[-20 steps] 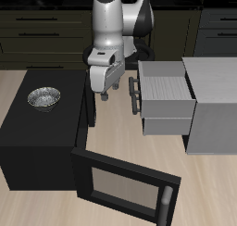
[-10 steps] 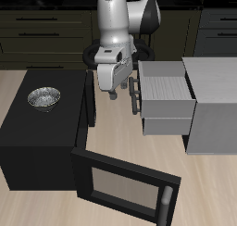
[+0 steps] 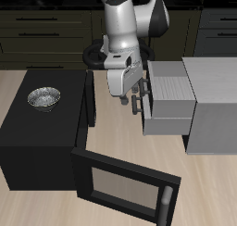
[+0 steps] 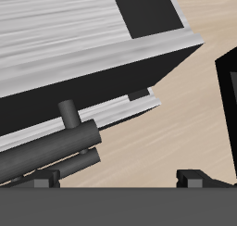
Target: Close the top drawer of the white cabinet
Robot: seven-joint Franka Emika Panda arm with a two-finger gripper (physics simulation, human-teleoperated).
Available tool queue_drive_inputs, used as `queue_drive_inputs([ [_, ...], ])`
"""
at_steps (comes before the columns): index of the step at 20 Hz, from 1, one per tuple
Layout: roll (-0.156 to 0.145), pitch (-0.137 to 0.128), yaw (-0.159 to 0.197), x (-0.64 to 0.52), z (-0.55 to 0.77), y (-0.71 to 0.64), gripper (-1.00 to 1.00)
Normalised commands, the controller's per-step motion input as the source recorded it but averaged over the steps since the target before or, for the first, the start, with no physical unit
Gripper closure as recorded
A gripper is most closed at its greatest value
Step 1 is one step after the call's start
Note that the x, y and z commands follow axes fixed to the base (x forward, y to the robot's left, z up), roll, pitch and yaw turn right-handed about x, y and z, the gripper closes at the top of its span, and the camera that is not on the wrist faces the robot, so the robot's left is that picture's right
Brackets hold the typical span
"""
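Observation:
The white cabinet [image 3: 215, 93] stands on the table beside the black box. Its top drawer [image 3: 172, 84], with a finely lined top, sticks partly out toward the middle of the table. My gripper [image 3: 130, 93] is open and empty, right against the dark bar handle [image 3: 140, 101] on the drawer's front. In the wrist view the lined drawer top [image 4: 65, 35] fills much of the picture. The dark handle [image 4: 51, 153] lies just ahead of my gripper [image 4: 118, 179], and nothing sits between the fingertips.
The shallower drawer [image 3: 167, 125] beneath also sticks out. The black box [image 3: 37, 137] has its windowed door [image 3: 125, 185] swung open toward the table's front edge. A metal bowl [image 3: 43, 98] sits on top of it. Dark wall cabinets run along the back.
My gripper has moved down and across from beside the black box to the drawer's handle. The top drawer has slid a little way into the cabinet.

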Motion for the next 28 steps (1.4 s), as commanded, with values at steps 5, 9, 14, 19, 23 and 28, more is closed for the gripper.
queue_drive_inputs([
  [5,0.049,0.0,0.001,0.03,-0.06,0.35,-1.0],
  [9,0.058,-0.002,0.004,-0.01,0.04,0.32,-1.0],
  [14,0.047,-0.015,-0.001,-0.01,0.05,0.31,-1.0],
  [19,0.041,-0.009,0.003,0.03,0.01,0.24,-1.0],
  [23,0.033,0.005,-0.005,0.04,-0.02,0.18,-1.0],
  [28,0.042,-0.002,0.009,0.02,-0.02,0.25,-1.0],
])
